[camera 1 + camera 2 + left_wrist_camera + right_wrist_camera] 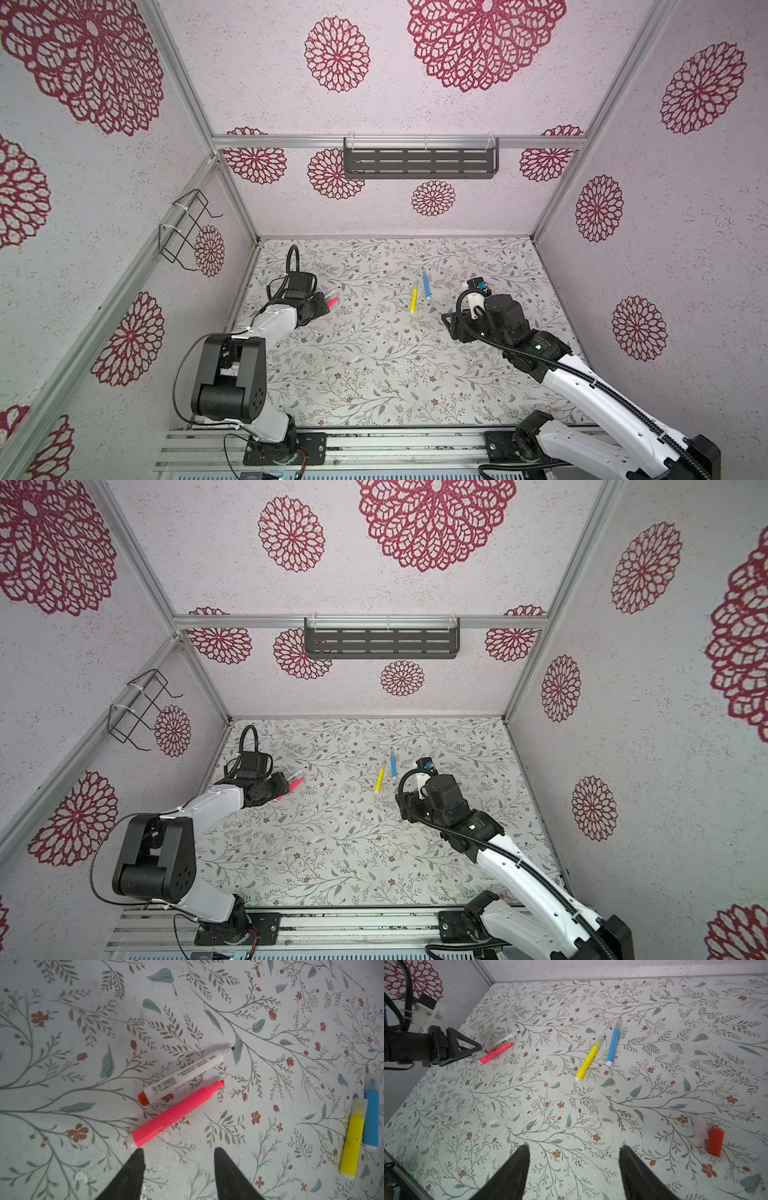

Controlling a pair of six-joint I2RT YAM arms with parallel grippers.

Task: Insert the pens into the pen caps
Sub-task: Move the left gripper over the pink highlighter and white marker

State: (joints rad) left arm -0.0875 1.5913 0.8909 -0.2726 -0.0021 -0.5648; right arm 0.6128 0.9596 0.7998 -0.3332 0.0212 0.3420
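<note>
A pink pen and a white pen with a red end lie side by side, nearly parallel, on the left of the flowered worktop, both with tips bare. The two do not touch. In both top views the white one almost vanishes against the pale pattern, and part of the pair is covered by the left arm's wrist.

Toward the middle a yellow pen and a blue pen lie close together, each with a cloudy see-through cap on its far end. The gap between them narrows toward the capped ends.

Two loose caps show only in the right wrist view: a red cap and, against it, a pale cap so blurred that its outline is hard to make out. They lie well apart from all four pens.

The left pincer is low over the worktop, its jaws about half apart and holding nothing. One fingertip is just beside the pink pen's blunt end; contact cannot be judged.

The right pincer hangs above bare worktop with its jaws wide and empty. Each wrist view cuts off its own pincer's fingers at the frame edge. In both top views the right pincer's fingers are visible at the front of its wrist.
</note>
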